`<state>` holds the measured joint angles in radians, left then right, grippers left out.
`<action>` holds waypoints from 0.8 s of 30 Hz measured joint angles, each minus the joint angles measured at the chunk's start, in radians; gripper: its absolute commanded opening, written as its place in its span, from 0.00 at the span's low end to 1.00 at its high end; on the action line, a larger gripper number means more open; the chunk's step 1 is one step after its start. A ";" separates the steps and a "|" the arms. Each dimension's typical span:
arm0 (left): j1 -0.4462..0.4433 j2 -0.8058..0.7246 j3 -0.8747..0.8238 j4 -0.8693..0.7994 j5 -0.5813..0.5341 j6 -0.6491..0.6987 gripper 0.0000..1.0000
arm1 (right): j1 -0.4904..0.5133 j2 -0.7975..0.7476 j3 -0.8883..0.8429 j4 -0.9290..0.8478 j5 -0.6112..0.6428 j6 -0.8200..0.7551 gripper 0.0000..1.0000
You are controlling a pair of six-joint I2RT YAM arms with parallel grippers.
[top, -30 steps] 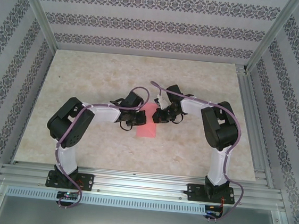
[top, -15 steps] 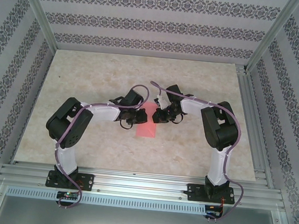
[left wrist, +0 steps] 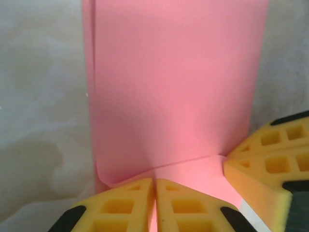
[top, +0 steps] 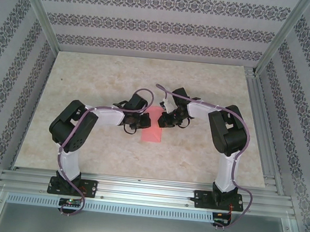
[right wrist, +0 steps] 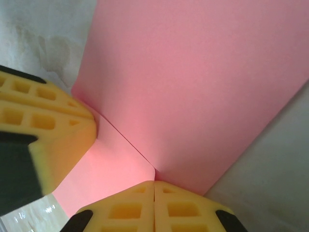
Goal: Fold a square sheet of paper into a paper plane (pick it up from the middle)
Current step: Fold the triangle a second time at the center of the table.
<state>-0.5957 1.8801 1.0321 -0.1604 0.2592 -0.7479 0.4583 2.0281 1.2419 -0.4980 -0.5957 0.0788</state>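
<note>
In its wrist view the left claw (left wrist: 154,186) sits at 6 o'clock, slightly open, tips touching a creased flap of the square sheet of paper (left wrist: 174,87). The right claw (left wrist: 228,162), clenched, touches the flap at 4 o'clock. Whether either pinches a layer is unclear. The sheet lies on the surface (left wrist: 38,96), cut off at 12 o'clock.

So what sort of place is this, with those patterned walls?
Probably a robotics test booth: a left arm and a right arm bolted to an aluminium rail at a table edge, patterned wall panels in a metal frame boxing it in, and a pink paper sheet between the arms.
</note>
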 measured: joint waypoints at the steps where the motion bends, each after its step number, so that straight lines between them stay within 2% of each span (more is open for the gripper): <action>1: 0.001 0.000 -0.001 0.007 0.000 0.001 0.14 | 0.000 0.000 0.000 0.000 0.000 0.000 0.07; 12: 0.011 -0.006 0.005 -0.002 0.008 0.011 0.15 | 0.000 0.000 0.000 0.000 0.000 0.000 0.07; 20: 0.062 -0.027 0.024 -0.013 -0.003 0.014 0.15 | 0.000 0.000 0.000 0.001 0.000 0.001 0.07; 24: 0.064 -0.027 0.024 -0.009 0.026 0.013 0.18 | 0.000 0.000 0.000 0.001 0.000 0.001 0.07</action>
<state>-0.5320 1.8530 1.0557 -0.1692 0.2848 -0.7353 0.4583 2.0281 1.2419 -0.4969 -0.5957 0.0795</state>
